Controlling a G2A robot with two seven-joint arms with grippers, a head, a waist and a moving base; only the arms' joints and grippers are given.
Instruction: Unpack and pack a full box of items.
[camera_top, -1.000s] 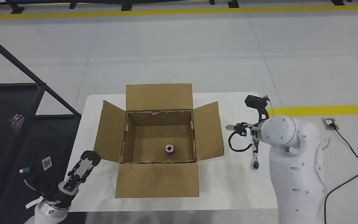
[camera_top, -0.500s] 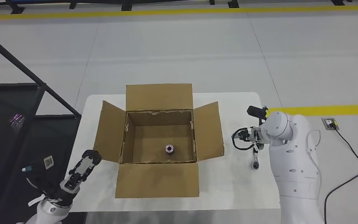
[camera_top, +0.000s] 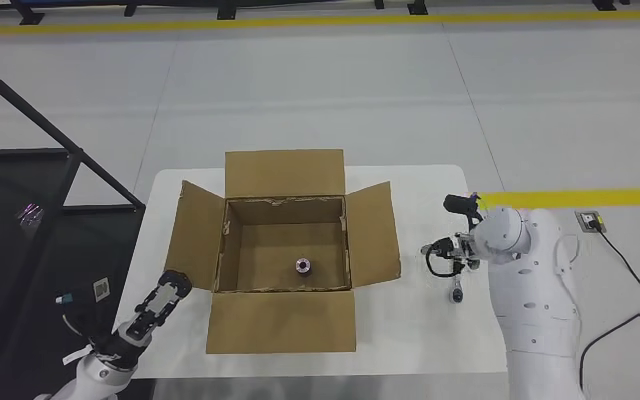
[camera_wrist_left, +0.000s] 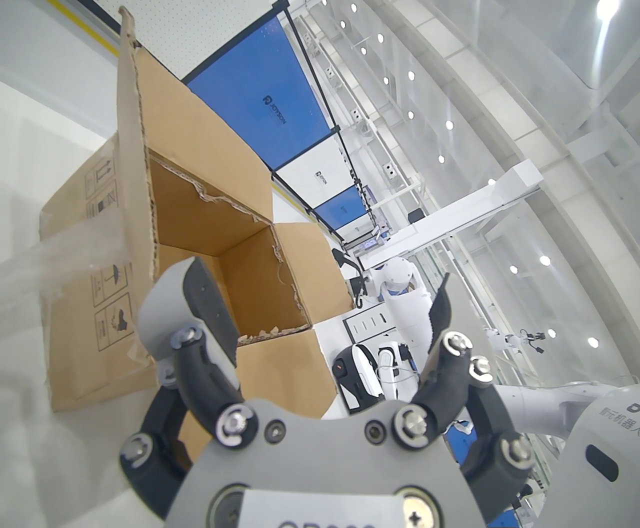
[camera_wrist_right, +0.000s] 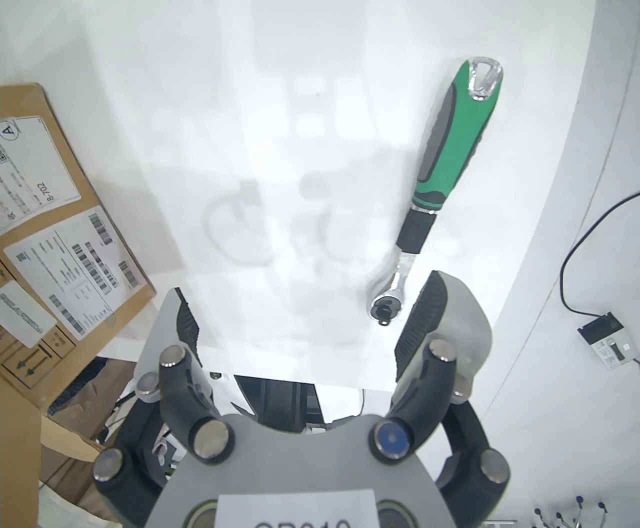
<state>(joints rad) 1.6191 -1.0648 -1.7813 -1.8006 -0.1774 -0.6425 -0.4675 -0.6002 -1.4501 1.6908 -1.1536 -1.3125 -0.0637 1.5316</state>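
An open cardboard box (camera_top: 286, 250) stands mid-table with all flaps folded out. A small round dark item (camera_top: 302, 265) lies on its floor. My left gripper (camera_wrist_left: 320, 300) is open and empty, low beside the box's near left corner (camera_wrist_left: 150, 310); the top view shows this left gripper (camera_top: 172, 288) just off the left flap. My right gripper (camera_wrist_right: 305, 320) is open and empty above the table right of the box. A ratchet wrench with a green handle (camera_wrist_right: 445, 160) lies flat there, its metal head (camera_wrist_right: 385, 306) close to one fingertip (camera_wrist_right: 425, 310). The wrench (camera_top: 457, 291) rests near the right arm.
The white table (camera_top: 420, 330) has bare room in front of and right of the box. A labelled box side wall stands beside my right gripper. The table's right edge (camera_wrist_right: 545, 225) is close past the wrench. A black frame (camera_top: 60, 180) stands to the left.
My left gripper has shifted a little right, toward the box. The right arm has drawn down and to the right, settling over the wrench. The box and its item have stayed put.
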